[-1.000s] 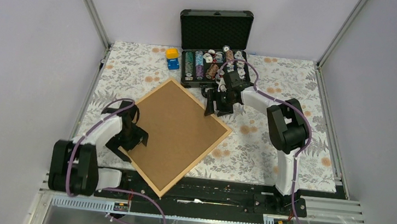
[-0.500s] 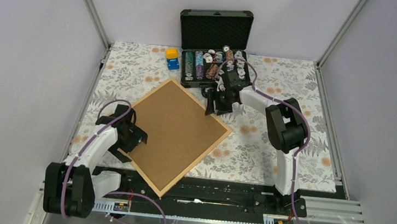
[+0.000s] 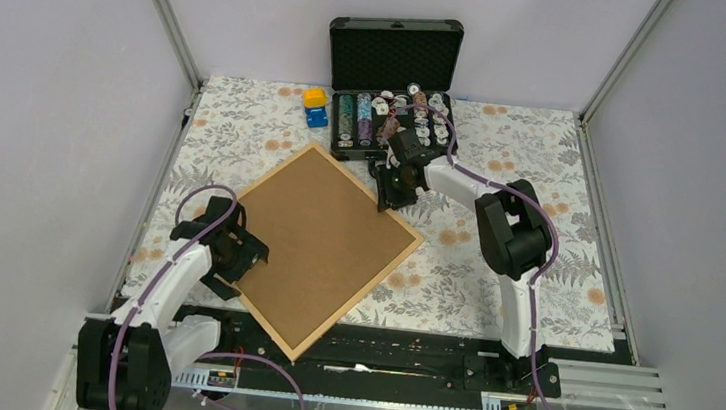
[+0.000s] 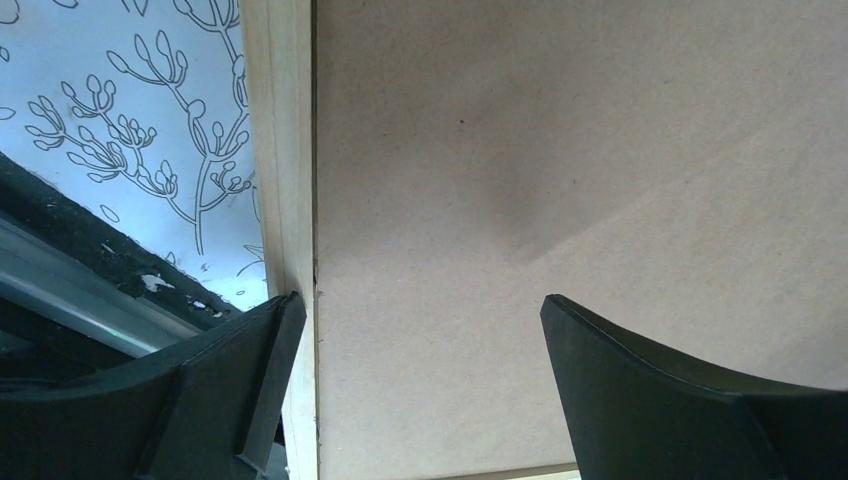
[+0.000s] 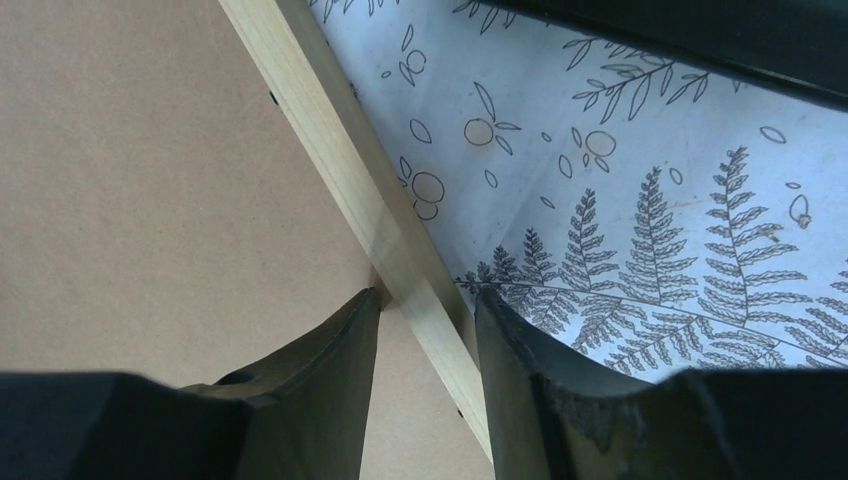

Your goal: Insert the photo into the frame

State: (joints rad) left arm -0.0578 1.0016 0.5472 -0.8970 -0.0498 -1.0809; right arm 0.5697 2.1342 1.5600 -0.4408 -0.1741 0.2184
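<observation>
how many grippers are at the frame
2. The left gripper, open, straddles the frame's near-left edge. The right gripper straddles its far-right edge beside the case.

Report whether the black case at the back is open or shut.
Open: the black case has its lid upright, chips showing inside.

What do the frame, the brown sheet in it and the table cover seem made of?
The frame looks like pale unpainted wood, matte, with faint grain along its strip. The brown sheet looks like hardboard or thick card: even tan, dull, no grain. The table cover is printed with leaves, cloth or vinyl; I cannot tell which.
</observation>
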